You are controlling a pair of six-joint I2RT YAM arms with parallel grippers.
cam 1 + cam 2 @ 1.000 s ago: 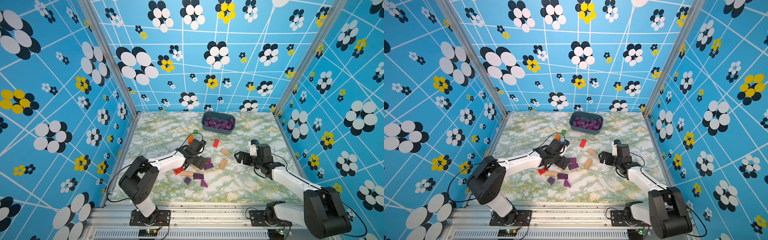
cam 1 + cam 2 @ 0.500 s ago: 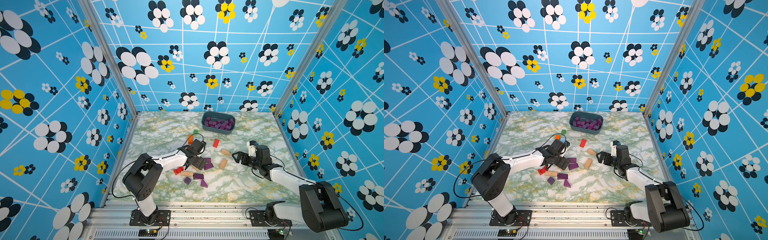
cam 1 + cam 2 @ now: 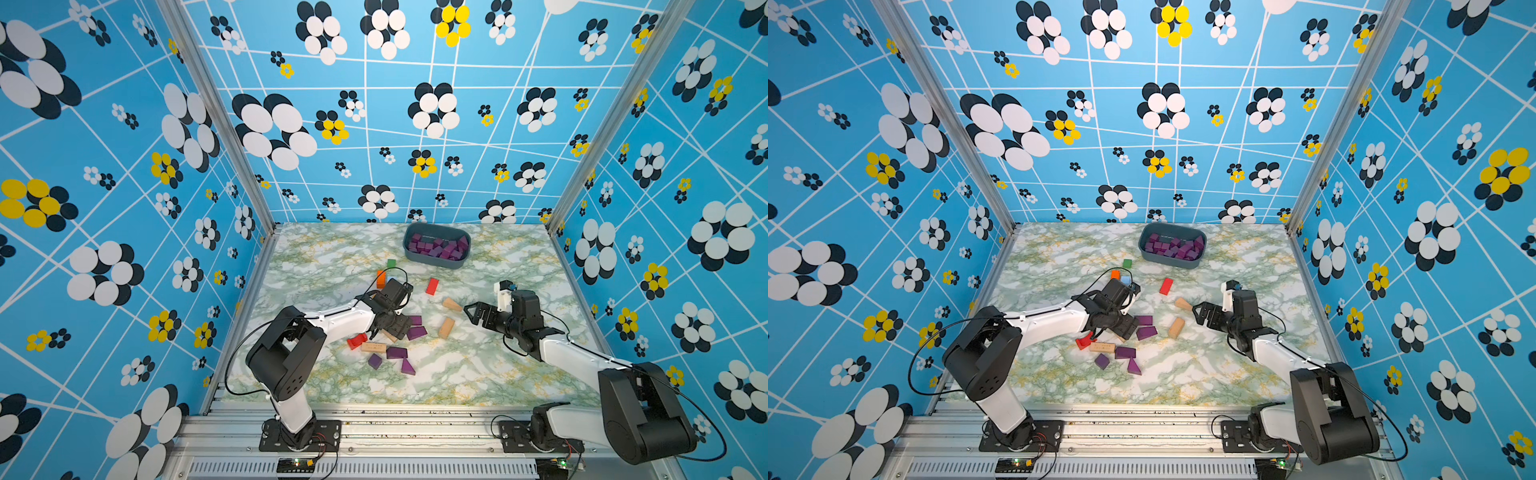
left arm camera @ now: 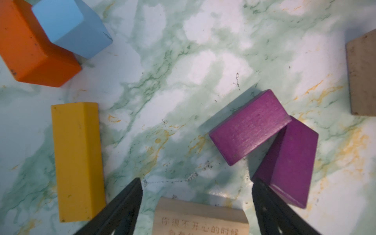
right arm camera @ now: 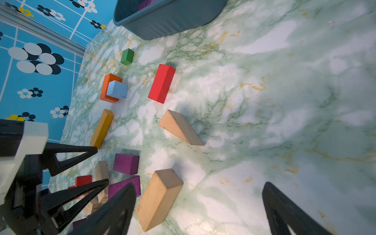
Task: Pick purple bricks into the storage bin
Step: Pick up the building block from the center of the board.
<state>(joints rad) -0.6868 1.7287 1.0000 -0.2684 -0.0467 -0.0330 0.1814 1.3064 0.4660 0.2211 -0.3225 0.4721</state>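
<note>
On the green-veined marble tabletop (image 3: 478, 374), we find the sort well advanced. The storage bin (image 3: 434, 262) sits near the back wall, heaped with purple bricks (image 3: 436, 247), while at least five more lie loose in the mixed clutter toward the front, well apart from it. We see the left gripper (image 4: 197, 180) low over that clutter with its jaws spread and pinching nothing. An engraved tan block (image 4: 201, 217) lies between its fingers, and one fingertip (image 4: 256, 183) sits right at the edge of a purple brick (image 4: 286, 160) that touches a purple bar (image 4: 250, 128) corner to corner. A yellow bar (image 4: 77, 160) lies just outside the opposite finger. The right gripper (image 3: 471, 315) is also spread wide and empty, its tips just beside a tan wedge (image 3: 451, 304) and near a tan bar (image 3: 446, 327). We judge the main risk to be a wrong pick: if the left jaws close where they stand, they would take the engraved tan block instead of a purple piece, or shove the nearest brick aside. Because the two purple pieces touch, lifting one could drag or tip the other out of reach. A further reach by the right arm could knock the wedge into the pile. With both arms aimed at the same small patch, we also see a chance that they foul each other.
</note>
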